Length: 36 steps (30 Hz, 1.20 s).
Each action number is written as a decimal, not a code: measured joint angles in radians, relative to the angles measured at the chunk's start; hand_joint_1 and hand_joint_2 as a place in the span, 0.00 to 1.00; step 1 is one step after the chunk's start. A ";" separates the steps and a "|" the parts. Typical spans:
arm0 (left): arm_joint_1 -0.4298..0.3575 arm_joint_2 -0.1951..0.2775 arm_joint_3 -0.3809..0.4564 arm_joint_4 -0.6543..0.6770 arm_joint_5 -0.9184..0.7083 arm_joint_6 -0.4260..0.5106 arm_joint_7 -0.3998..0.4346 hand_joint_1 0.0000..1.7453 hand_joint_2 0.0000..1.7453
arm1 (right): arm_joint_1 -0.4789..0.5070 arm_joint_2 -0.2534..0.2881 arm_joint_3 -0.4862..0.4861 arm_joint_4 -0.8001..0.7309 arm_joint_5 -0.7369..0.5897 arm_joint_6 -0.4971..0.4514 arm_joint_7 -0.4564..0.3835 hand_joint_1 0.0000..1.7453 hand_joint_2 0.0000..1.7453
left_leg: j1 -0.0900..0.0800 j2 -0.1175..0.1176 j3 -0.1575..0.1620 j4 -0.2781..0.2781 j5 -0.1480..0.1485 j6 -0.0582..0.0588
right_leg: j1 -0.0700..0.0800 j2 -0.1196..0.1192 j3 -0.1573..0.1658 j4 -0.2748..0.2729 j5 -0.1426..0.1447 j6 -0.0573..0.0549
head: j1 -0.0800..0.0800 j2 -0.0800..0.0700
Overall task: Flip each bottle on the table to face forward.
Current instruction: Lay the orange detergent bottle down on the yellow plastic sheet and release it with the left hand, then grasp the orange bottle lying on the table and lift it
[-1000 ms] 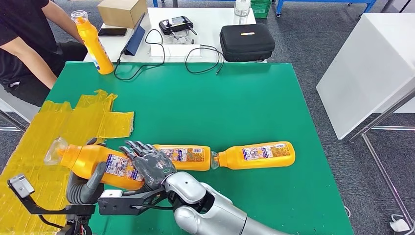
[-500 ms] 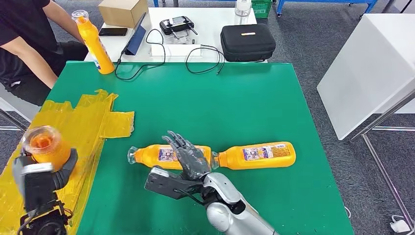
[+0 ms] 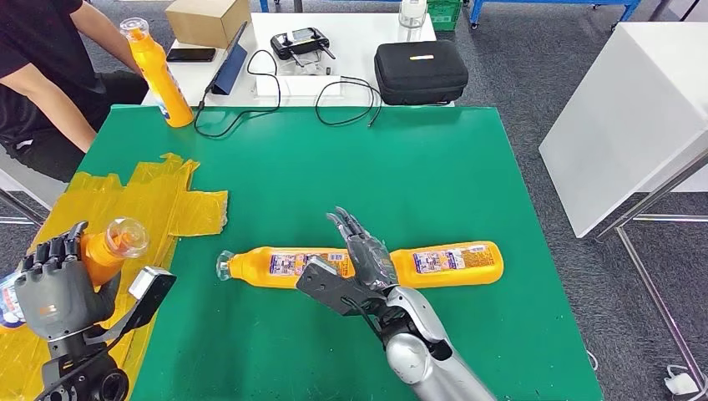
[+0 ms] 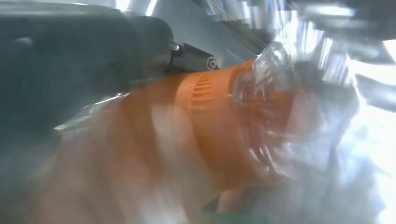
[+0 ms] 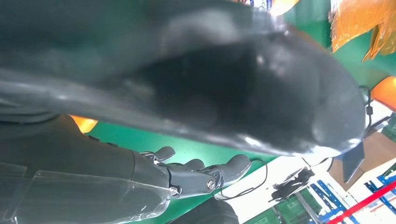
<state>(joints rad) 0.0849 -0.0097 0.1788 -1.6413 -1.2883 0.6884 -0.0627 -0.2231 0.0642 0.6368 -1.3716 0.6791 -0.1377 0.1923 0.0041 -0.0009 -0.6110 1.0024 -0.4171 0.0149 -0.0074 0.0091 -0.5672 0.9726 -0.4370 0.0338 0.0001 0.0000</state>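
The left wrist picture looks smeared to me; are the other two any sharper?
Left wrist view: heavy blur, the held bottle an orange smear, glare washing out one side. Head view: sharp, evenly lit, bottle labels visible. Right wrist view: the right hand looms dark and soft, the background crisper.

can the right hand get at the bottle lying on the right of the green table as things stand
Probably yes: the right hand is open and hovers well above where the two lying bottles meet, and the right-side bottle lies uncovered beside it with nothing in between.
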 joint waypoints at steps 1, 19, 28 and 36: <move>0.000 0.002 -0.001 0.003 0.000 0.000 0.000 1.00 1.00 | 0.001 -0.001 -0.002 -0.001 0.000 0.000 0.000 0.00 0.00 | 0.000 0.000 0.000 0.000 0.000 0.000 | 0.000 0.000 0.000 0.000 0.000 0.000 | 0.000 0.000; -0.055 0.087 -0.121 0.211 -0.123 -0.228 0.087 0.00 0.00 | -0.022 0.000 -0.009 0.021 0.010 0.060 0.048 0.00 0.00 | 0.000 0.000 0.000 0.000 0.000 0.000 | 0.000 0.000 0.000 0.000 0.000 0.000 | 0.000 0.000; -0.075 0.113 -0.163 0.271 -0.017 -0.318 0.049 0.00 0.00 | -0.045 0.006 0.004 0.052 0.083 0.082 0.075 0.00 1.00 | 0.000 0.000 0.000 0.000 0.000 0.000 | 0.000 0.000 0.000 0.000 0.000 0.000 | 0.000 0.000; -0.078 0.116 -0.170 0.280 0.041 -0.335 0.022 0.00 0.00 | -0.087 0.015 0.036 0.088 0.187 0.111 0.116 0.00 1.00 | 0.000 0.000 0.000 0.000 0.000 0.000 | 0.000 0.000 0.000 0.000 0.000 0.000 | 0.000 0.000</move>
<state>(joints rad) 0.0065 0.1063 0.0086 -1.3615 -1.2469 0.3529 -0.0411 -0.3097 0.0790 0.6726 -1.2838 0.8661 -0.0262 0.3083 0.0042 -0.0008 -0.6113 1.0024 -0.4169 0.0149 -0.0073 0.0090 -0.5670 0.9727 -0.4369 0.0338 0.0002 0.0000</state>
